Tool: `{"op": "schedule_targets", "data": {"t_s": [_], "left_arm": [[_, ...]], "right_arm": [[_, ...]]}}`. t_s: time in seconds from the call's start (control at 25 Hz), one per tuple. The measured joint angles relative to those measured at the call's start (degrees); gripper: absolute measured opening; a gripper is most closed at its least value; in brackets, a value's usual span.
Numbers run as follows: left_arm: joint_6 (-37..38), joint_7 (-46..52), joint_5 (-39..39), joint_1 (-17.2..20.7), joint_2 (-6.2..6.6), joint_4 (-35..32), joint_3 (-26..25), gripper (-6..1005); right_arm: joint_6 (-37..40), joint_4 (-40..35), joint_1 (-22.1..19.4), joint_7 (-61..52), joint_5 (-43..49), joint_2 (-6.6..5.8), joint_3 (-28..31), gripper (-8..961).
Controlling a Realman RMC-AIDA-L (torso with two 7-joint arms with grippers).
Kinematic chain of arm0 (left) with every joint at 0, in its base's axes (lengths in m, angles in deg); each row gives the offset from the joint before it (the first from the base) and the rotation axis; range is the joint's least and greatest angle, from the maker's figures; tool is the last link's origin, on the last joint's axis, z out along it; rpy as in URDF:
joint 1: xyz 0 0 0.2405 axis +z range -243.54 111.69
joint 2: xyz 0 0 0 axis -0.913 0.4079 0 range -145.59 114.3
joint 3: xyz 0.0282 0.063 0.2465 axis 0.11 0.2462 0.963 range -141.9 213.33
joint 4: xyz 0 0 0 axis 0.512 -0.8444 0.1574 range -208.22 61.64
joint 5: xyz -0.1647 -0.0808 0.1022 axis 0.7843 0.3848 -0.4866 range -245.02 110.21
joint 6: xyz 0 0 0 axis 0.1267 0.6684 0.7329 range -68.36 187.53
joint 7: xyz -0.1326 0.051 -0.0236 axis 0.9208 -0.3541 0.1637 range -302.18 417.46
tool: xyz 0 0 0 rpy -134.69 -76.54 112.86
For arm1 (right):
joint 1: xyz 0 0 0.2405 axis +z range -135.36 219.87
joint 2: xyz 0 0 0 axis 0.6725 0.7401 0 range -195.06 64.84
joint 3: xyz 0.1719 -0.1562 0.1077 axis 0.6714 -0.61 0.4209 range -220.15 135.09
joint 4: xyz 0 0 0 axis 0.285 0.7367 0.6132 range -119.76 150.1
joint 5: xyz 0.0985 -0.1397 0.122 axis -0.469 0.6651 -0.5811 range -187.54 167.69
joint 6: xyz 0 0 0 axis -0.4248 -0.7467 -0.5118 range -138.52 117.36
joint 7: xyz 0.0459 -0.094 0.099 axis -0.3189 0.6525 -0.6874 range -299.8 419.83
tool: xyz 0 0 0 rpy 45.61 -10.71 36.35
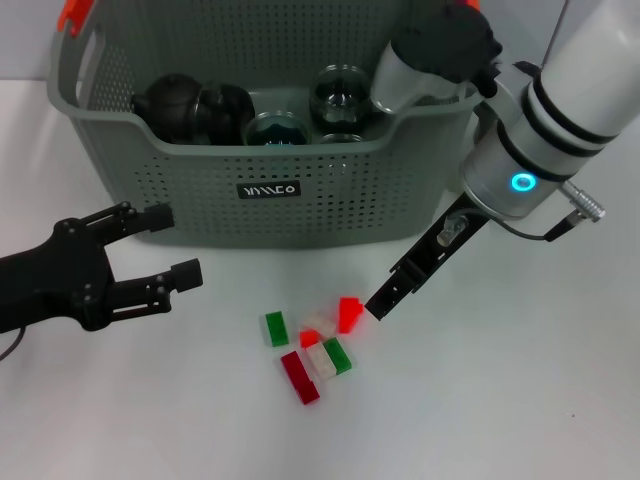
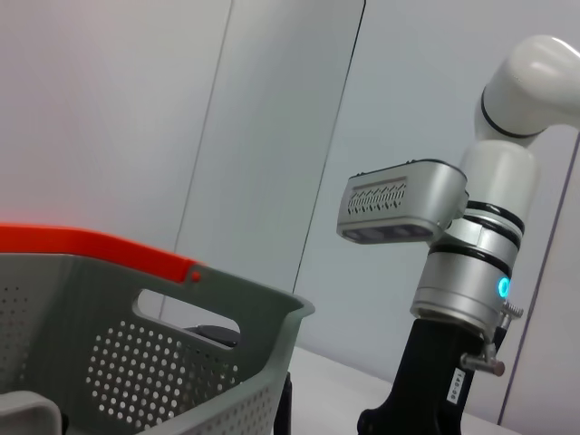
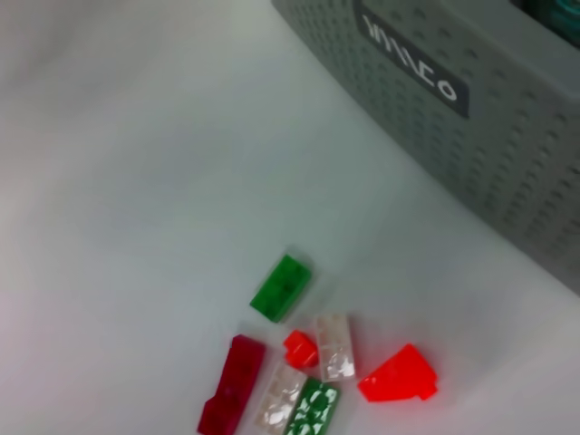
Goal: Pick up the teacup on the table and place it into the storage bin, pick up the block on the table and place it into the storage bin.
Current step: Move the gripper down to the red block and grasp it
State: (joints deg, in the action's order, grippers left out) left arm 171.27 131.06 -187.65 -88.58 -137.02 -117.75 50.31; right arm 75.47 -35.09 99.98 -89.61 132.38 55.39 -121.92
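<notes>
Head view only: dark teacups (image 1: 190, 105) inside grey-green perforated plastic storage bin (image 1: 200, 190). Left gripper (image 1: 165, 245) wide, empty. Right gripper (image 1: 385, 300) beside bright red block (image 1: 348, 314) on table; spread unclear.

The storage bin (image 1: 190, 190) is grey-green, its walls dotted with perforations, with orange-red clips (image 1: 73, 14) on the handles and a black label (image 1: 267, 189) lettered in white. On the white table (image 1: 520, 400) lie blocks (image 1: 310, 345) in green, bright red, dark red and what looks like clear white. Both grippers are black.
</notes>
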Motion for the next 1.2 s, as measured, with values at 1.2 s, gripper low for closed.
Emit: {"op": "schedule_targets", "data": {"t_s": [1.2], "left_arm": [[-3.3, -0.4, 1.7, -0.4, 0.55, 0.1, -0.6, 877]], "right_arm": [[-5.7, 9.6, 1.2, -22.0, -8.9, -0.10, 0.5, 806]]}}
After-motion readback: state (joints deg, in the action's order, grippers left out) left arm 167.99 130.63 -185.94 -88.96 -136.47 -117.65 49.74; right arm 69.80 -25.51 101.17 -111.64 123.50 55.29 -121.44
